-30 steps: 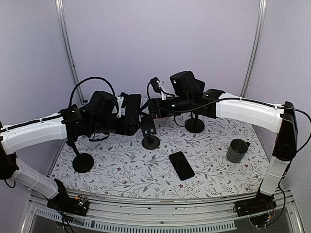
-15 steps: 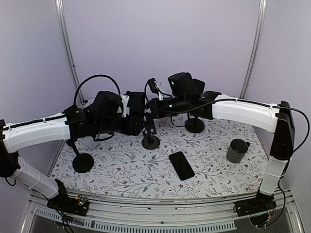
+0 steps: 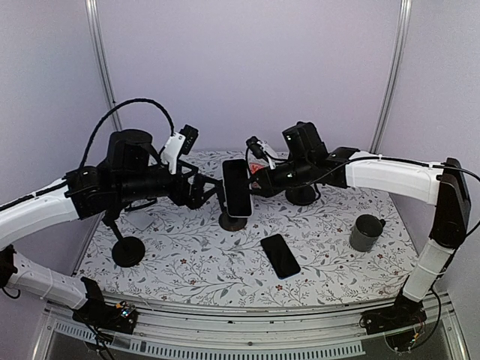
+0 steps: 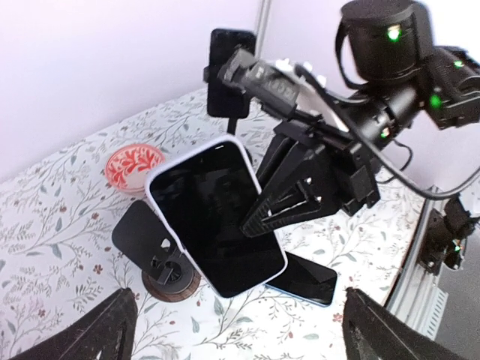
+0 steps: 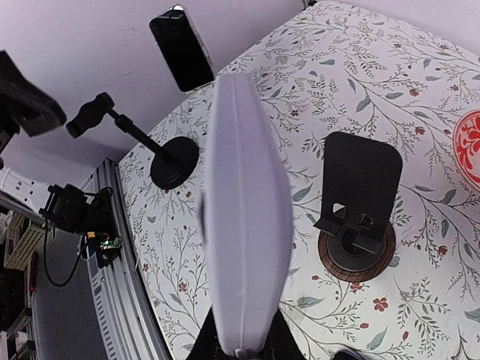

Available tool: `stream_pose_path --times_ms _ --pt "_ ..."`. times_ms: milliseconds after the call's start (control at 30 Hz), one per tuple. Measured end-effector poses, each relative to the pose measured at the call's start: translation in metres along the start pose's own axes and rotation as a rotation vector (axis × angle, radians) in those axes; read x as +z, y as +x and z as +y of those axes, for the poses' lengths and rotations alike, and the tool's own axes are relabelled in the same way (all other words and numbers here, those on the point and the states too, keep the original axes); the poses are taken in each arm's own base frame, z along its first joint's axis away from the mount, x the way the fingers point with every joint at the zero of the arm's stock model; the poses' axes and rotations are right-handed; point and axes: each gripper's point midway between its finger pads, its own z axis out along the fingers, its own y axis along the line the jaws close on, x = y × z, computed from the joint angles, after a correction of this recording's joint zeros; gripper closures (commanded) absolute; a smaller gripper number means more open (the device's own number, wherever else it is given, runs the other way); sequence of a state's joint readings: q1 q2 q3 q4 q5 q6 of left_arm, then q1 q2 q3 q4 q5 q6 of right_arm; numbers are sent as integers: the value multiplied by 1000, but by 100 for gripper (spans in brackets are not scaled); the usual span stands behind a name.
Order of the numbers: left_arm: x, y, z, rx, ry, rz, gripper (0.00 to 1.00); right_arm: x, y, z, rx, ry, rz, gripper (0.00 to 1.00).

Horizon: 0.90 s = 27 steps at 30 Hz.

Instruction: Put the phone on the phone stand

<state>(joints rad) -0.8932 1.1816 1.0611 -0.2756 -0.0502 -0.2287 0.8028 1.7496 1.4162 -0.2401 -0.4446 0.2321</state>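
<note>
The phone [image 3: 238, 187], black-screened in a white case, hangs upright in the air, and my right gripper [image 3: 252, 185] is shut on its right edge. In the right wrist view I see the phone [image 5: 247, 217] edge-on, rising from my fingers [image 5: 214, 337]. Just below and behind it stands the phone stand [image 3: 232, 220], a black tilted plate [image 5: 358, 195] on a round wooden base [image 4: 171, 276]. The phone [image 4: 217, 217] does not touch the stand. My left gripper [image 3: 201, 192] is open to the left of the phone, holding nothing.
A second dark phone [image 3: 280, 255] lies flat on the flowered table [image 3: 187, 262]. A grey mug [image 3: 366, 232] sits at the right. A tall black clamp stand [image 3: 127, 251] stands at the left, another [image 3: 300, 195] behind my right arm. A red dish [image 4: 133, 166] sits at the back.
My right gripper has shut on the phone. My left gripper has opened, let go and moved up, leaving the phone in the right gripper alone.
</note>
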Motion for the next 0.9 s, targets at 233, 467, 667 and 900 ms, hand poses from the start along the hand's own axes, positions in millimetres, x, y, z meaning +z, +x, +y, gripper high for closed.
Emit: stream_pose_path --times_ms 233,467,667,900 --pt "-10 -1 4 55 148 23 18 -21 17 41 -141 -190 38 100" --pt "-2 11 4 42 199 80 6 -25 22 53 -169 -256 50 100" --pt "21 -4 19 -150 105 91 1 -22 19 39 -112 -169 39 100" --pt "48 -15 24 -317 2 89 1 -13 14 22 -52 -55 24 100"
